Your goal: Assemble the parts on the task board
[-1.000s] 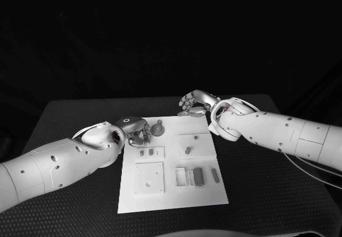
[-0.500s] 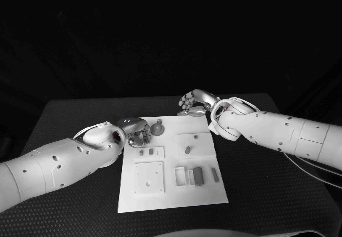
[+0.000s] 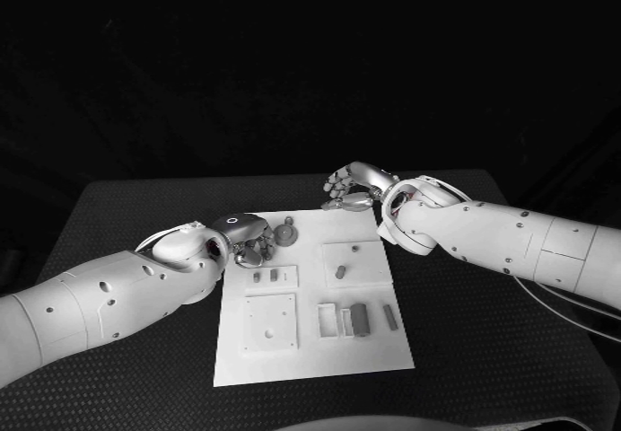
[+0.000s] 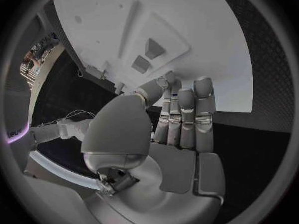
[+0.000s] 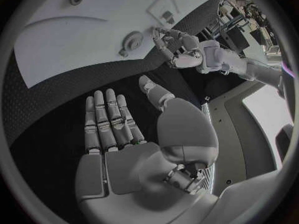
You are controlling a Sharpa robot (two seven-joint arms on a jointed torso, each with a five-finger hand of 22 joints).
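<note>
Task board (image 3: 310, 355) seen mid-counter with several parts (image 3: 361, 320) judged unseated, left hand (image 3: 249, 244) at its ten o'clock edge, right hand (image 3: 352, 190) at twelve, the left nearly closed, the right part open, both holding nothing.

You get a dim scene, room black beyond the table (image 3: 143, 359). Light falls from above onto the task board (image 3: 317, 355), which reads a muted grey in both wrist views. Both arms show soft sheen, no hard glare. Shadow pools under the left hand (image 3: 249, 242), and the right hand (image 3: 352, 190) is dark on its palm side. Head view is slightly grainy, and small parts by the hands look soft. Fisheye bends your board edges, with dark vignette at the rims.
</note>
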